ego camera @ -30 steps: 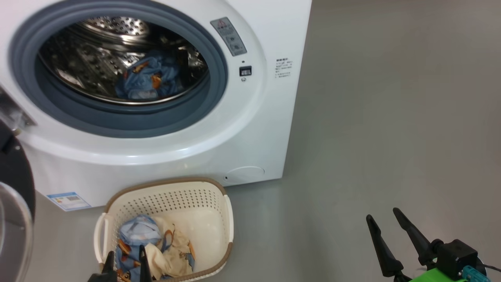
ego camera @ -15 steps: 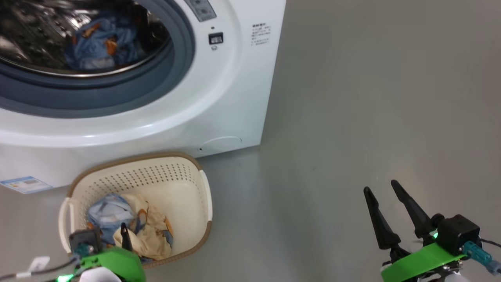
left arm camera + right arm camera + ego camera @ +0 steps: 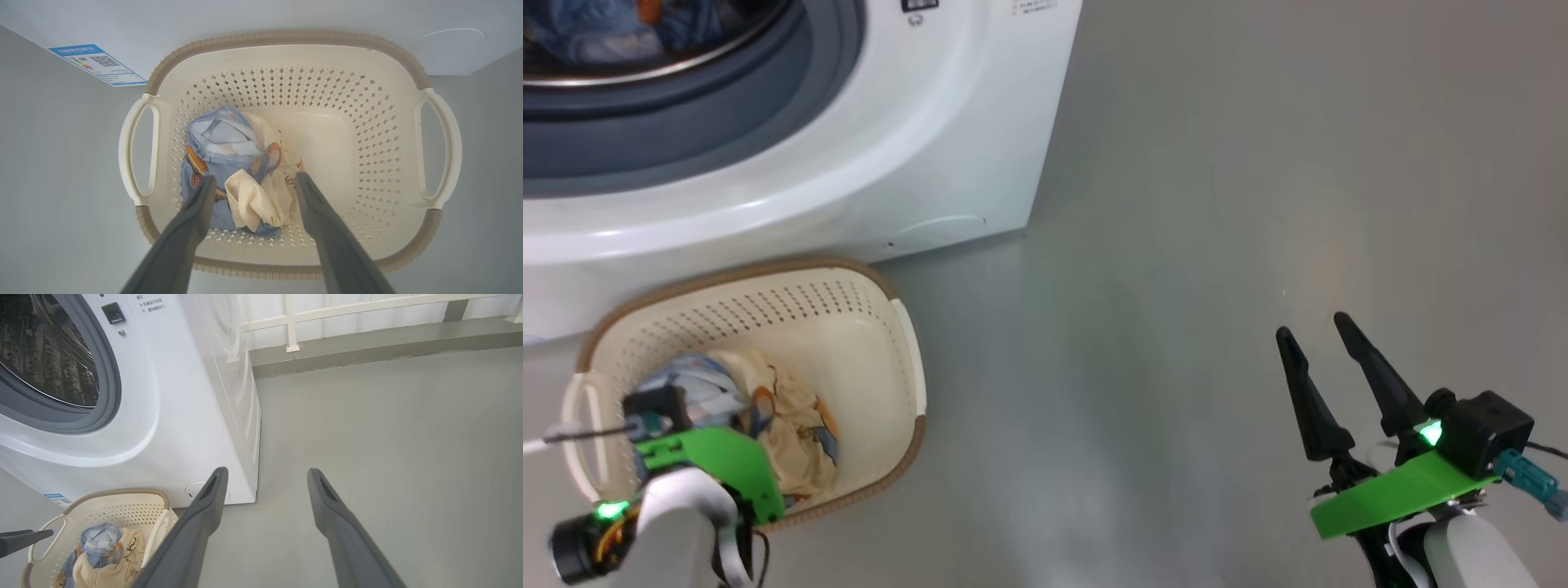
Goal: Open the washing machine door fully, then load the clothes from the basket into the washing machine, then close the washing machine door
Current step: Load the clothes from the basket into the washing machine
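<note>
Dropping over the basket point(image 3: 286, 37) at lower left, left gripper point(image 3: 254, 177) now hangs released above the clothes point(image 3: 222, 139); right gripper point(image 3: 1311, 325) idles released, lower right. Another grab looks imminent.

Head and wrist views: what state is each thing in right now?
washing machine, opening uncovered, a blue garment inside.
basket, upright on the floor, partly filled.
clothes, crumpled heap in the basket.
left gripper, jaws open, poised over the clothes.
right gripper, jaws open, empty, above bare floor.
</note>
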Motion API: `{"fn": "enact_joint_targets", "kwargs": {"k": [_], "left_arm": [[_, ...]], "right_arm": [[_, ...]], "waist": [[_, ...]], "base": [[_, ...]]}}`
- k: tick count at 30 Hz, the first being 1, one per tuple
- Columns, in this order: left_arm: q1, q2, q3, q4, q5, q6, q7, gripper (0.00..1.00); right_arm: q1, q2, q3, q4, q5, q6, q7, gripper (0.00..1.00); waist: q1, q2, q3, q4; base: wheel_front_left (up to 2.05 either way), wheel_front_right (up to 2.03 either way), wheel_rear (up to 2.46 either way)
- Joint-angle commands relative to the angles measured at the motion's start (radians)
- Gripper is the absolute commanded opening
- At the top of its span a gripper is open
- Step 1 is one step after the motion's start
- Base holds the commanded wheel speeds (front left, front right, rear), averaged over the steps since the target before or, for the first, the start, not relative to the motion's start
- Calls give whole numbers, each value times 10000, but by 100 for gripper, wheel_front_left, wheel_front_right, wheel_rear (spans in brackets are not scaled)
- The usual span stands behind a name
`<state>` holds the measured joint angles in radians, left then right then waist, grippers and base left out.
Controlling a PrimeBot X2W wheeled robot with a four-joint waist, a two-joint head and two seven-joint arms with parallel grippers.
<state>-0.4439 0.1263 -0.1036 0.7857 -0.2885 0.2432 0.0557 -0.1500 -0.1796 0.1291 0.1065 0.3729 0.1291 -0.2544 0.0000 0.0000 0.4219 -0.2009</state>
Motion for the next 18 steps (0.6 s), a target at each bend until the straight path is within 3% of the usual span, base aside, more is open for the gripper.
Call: {"fn": "enact_joint_targets", "kwargs": {"k": [1,8,18], "left_arm": [[-544,360,394,231,-119,75,73,100],[-1729,492,691,1755,-621,-137,643,100],[-2951,661,1024,2952,-1052,-123,510,100]], "right_arm": [[-203,-123,239,-249,109,16,-74,100],[-624,-205,300,-298,228,16,-74,100],[-997,-337,294,-341,365,16,-74,100]], "waist": [[0,0,645,-221],[0,0,1343,-438],[0,0,2208,-624]], "base": [[0,0,0],[0,0,0],[0,0,0]]}}
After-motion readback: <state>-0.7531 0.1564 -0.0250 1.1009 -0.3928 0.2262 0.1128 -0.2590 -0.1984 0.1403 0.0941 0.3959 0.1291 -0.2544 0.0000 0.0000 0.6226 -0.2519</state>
